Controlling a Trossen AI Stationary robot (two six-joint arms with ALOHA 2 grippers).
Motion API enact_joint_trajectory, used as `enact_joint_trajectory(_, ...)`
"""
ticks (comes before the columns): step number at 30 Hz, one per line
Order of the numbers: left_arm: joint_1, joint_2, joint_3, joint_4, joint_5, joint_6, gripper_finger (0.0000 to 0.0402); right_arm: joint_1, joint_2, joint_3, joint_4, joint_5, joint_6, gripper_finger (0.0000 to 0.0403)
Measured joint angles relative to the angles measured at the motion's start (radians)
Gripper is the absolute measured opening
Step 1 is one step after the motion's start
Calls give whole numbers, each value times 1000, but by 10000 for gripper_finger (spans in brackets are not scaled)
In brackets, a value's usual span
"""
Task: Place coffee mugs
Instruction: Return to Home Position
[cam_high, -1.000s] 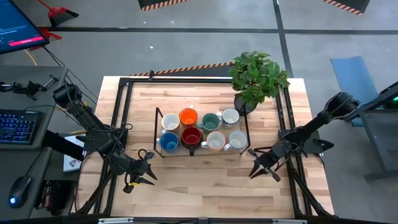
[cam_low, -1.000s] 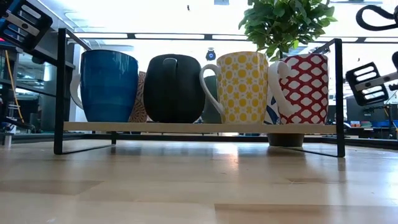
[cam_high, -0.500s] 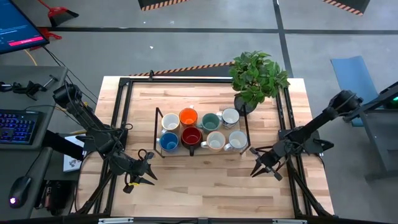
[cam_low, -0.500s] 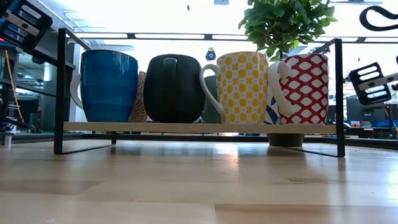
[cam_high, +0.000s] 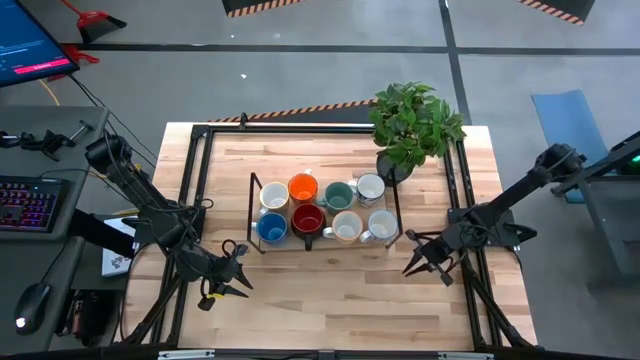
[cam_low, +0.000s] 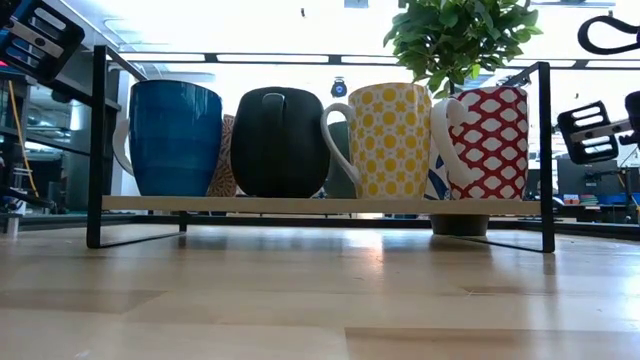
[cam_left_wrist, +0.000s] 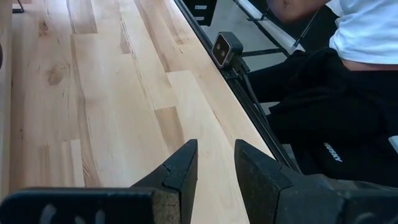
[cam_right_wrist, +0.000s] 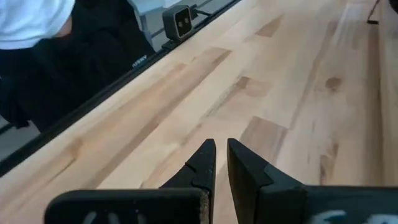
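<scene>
the mugs (cam_low: 175, 138) look glossy ceramic, the rack (cam_low: 96, 160) matt black metal, the table (cam_low: 300, 300) smooth pale wood.

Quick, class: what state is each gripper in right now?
Left gripper: open, holding nothing.
Right gripper: barely open, holding nothing.

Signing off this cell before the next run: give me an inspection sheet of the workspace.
Surface: wooden table, no spills seen.
Job's things: eight mugs upright, two rows of four, on the shelf rack.
Clutter: potted plant by rack's far right corner.
Claws: left claw and right claw empty, fingers apart, flanking rack's front.
Cables: yellow lead on floor, left.
Surroundings: keyboard, monitor at left; person beside table edge.
</scene>
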Motion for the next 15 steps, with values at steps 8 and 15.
enact_joint_trajectory(8, 0, 0, 0, 0, 0, 0, 94, -50, -136, 0, -117, 21, 2, 23)
enact_joint_trajectory(15, 0, 0, 0, 0, 0, 0, 94, -127, -267, 0, -239, 6, 11, 23)
